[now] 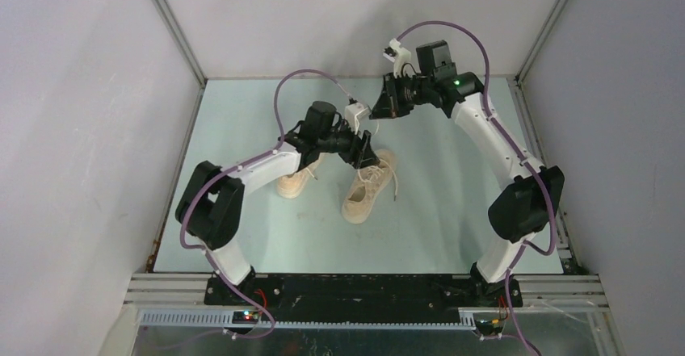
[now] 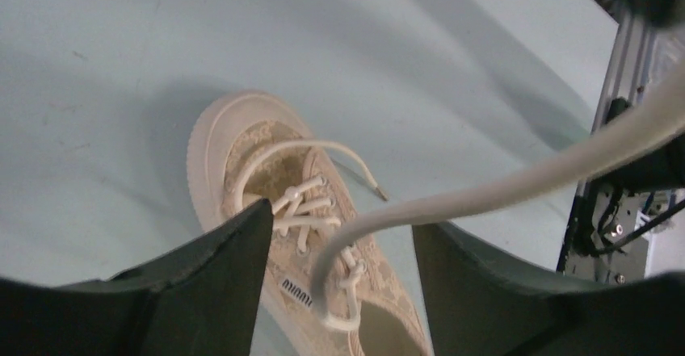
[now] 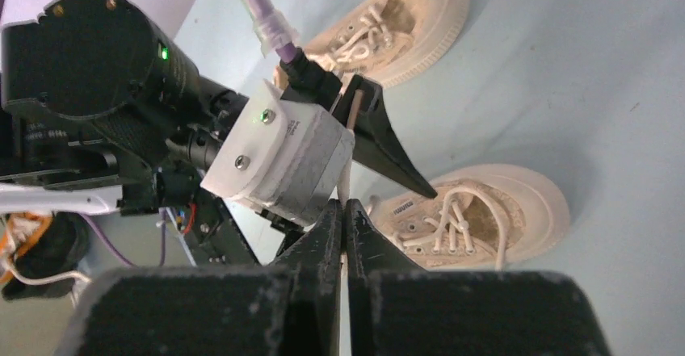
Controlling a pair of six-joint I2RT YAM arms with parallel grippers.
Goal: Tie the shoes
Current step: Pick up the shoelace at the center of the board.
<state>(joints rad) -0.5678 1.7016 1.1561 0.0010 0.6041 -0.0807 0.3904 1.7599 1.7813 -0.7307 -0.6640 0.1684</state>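
Note:
Two cream-beige shoes lie on the pale table, one (image 1: 370, 186) at the centre and the other (image 1: 297, 180) partly under the left arm. My right gripper (image 3: 345, 211) is raised behind them, shut on an off-white lace (image 3: 345, 180). That lace (image 2: 501, 190) runs slack from the top eyelets of the nearer shoe (image 2: 266, 178) up to the right. It passes between the fingers of my open left gripper (image 2: 339, 235), which hovers just over that shoe without pinching it. The other lace end (image 2: 355, 166) lies loose across the toe and onto the table. The second shoe (image 3: 396, 25) has loose laces.
Grey walls enclose the pale green table (image 1: 452, 211) on three sides. A metal frame rail (image 1: 525, 122) runs along the right edge. The left arm's white wrist camera block (image 3: 283, 154) sits close in front of my right gripper.

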